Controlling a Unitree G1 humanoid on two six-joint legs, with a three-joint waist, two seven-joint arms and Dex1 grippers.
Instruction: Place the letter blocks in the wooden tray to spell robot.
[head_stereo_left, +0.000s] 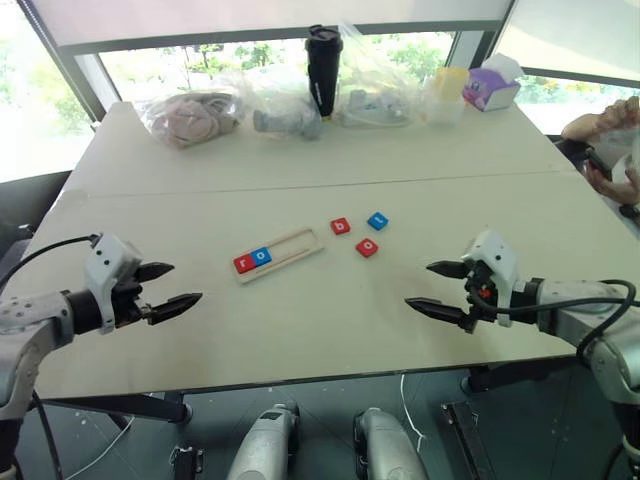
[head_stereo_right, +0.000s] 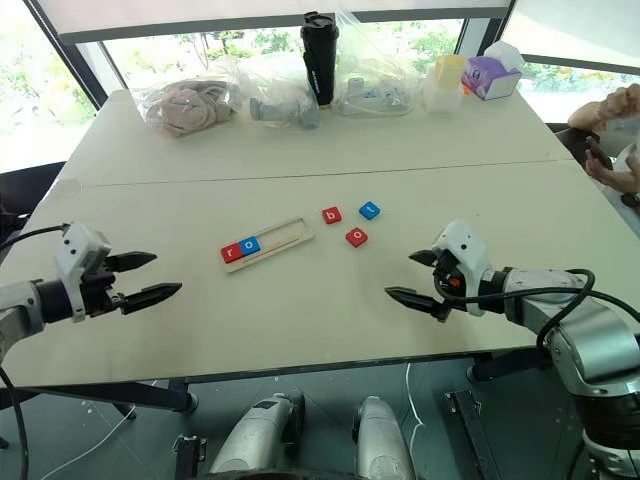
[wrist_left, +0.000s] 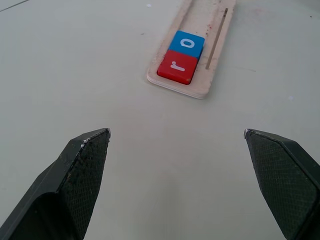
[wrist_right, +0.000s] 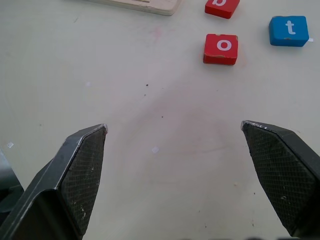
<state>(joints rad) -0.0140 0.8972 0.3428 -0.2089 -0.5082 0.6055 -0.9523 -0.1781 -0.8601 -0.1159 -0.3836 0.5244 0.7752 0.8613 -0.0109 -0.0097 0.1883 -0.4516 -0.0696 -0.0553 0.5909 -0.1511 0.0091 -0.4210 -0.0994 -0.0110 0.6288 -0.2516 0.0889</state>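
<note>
Head view: left claw (head_stereo_left: 172, 285) and right claw (head_stereo_left: 436, 288) are hovering released, empty, flanking the tray (head_stereo_left: 300, 242) lying ahead between them.

Left wrist view: r (wrist_left: 178, 66) and o (wrist_left: 187, 43) are sitting at the tray's near end, starting the word.

Right wrist view: red o (wrist_right: 221, 48), b (wrist_right: 222, 7) and t (wrist_right: 288, 30) are lying loose ahead, awaiting pickup; b likely goes next

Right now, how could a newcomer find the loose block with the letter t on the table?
Start at the wooden tray in the middle of the table. To its right lie three loose blocks. The t block is the farthest right, and the only blue one; the b block and o block are red.
</note>
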